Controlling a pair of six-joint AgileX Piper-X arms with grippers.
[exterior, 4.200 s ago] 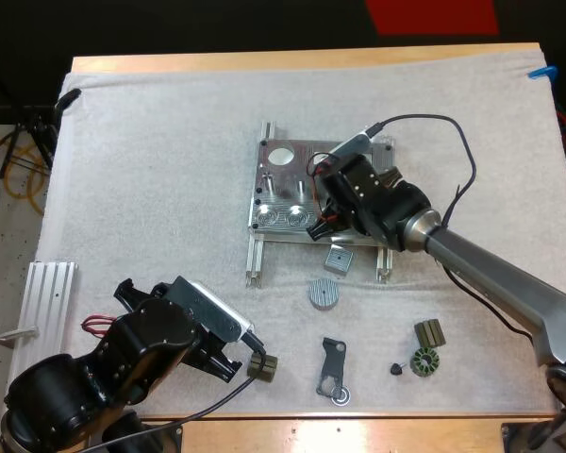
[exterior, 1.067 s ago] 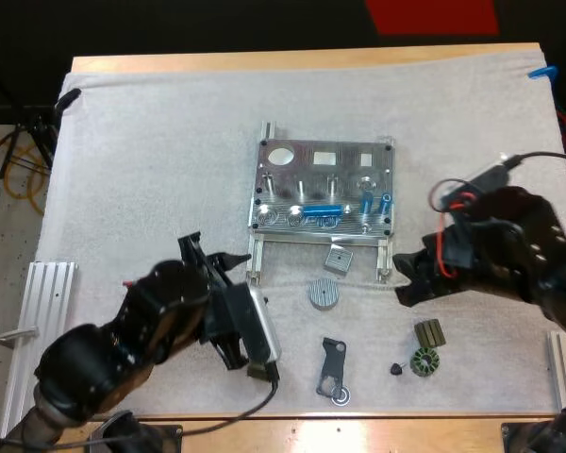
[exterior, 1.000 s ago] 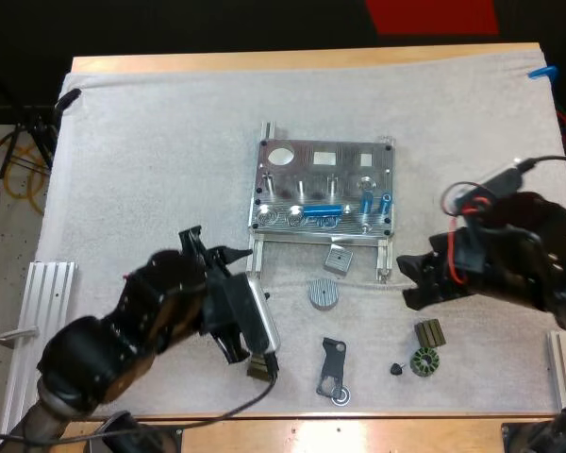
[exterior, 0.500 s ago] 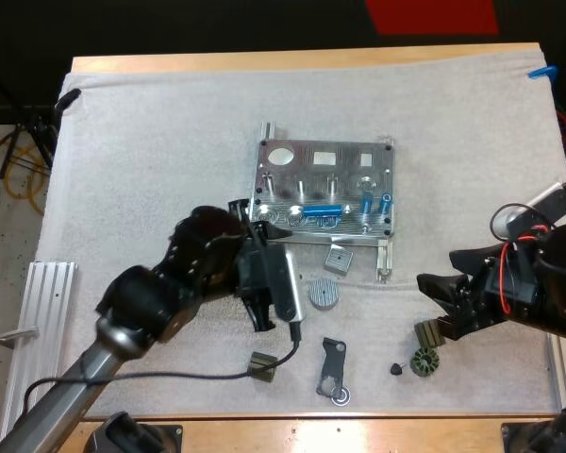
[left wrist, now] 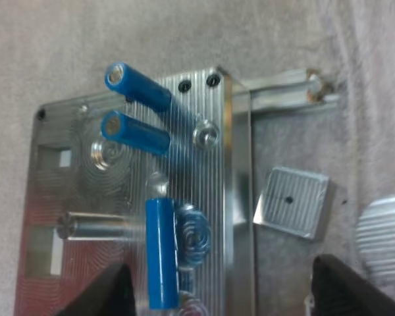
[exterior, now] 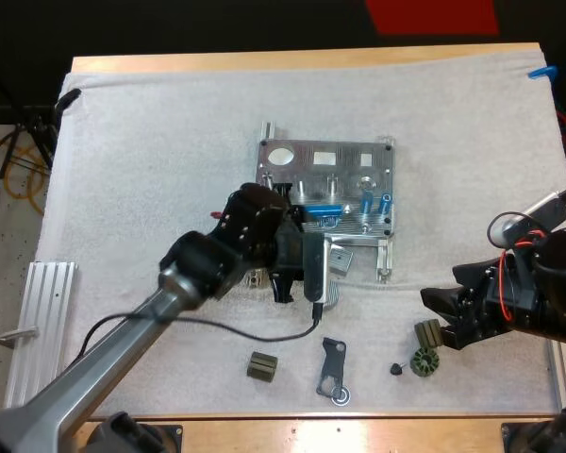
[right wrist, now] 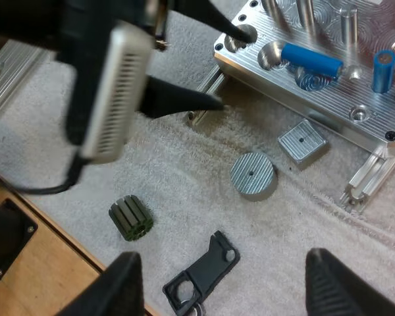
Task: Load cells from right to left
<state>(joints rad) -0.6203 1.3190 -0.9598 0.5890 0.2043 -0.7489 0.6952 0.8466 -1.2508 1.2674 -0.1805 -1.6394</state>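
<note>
My left gripper is spread, empty, over the fixture's near edge. Two upright cells at its right end, one flat cell apparently unseated. My right gripper is spread, near the dark parts.

The high view looks forward and down over the bench from behind both arms. The left wrist view hangs close above the metal fixture, facing down; the right wrist view looks from farther off, sharing the fixture's front edge and the square plate.
</note>
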